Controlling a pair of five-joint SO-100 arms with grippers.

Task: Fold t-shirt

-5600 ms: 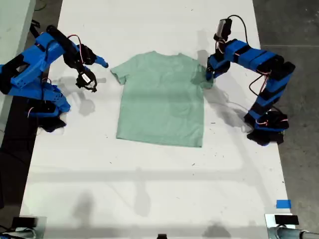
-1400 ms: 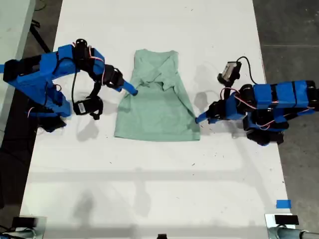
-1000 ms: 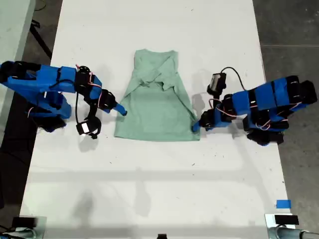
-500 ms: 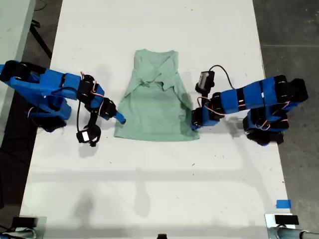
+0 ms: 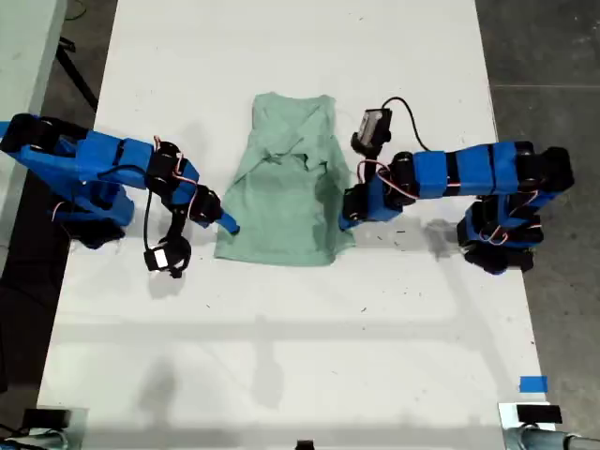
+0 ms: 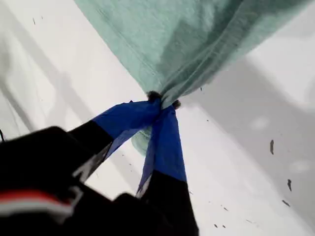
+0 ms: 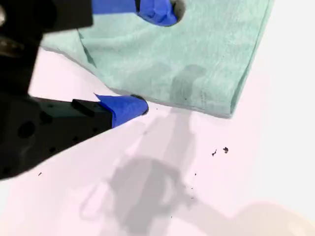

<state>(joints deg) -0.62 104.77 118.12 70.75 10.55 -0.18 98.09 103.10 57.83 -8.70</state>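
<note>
The pale mint-green t-shirt (image 5: 286, 197) lies on the white table (image 5: 281, 356) with its sleeves folded in over the chest. The arm at the exterior view's right carries my first gripper (image 5: 345, 220), which is shut on the shirt's lower hem corner. The first wrist view shows the cloth (image 6: 197, 39) bunched and lifted at the closed tips of the first gripper (image 6: 162, 101). My second gripper (image 5: 230, 225), on the arm at the exterior view's left, is open at the opposite hem corner. One of its fingertips (image 7: 157, 10) is over the cloth (image 7: 197, 54); the other (image 7: 129, 105) is at the cloth's edge.
Both blue arm bases stand at the table's side edges in the exterior view. A blue tape square (image 5: 532, 383) and a dark device (image 5: 539, 412) sit near the exterior view's lower right corner. Grey floor (image 5: 562, 56) lies beyond the table's edge.
My first gripper closed on the hem corner and moved toward the exterior view's left, dragging that corner inward. My second gripper came down to the other corner and has barely moved since.
</note>
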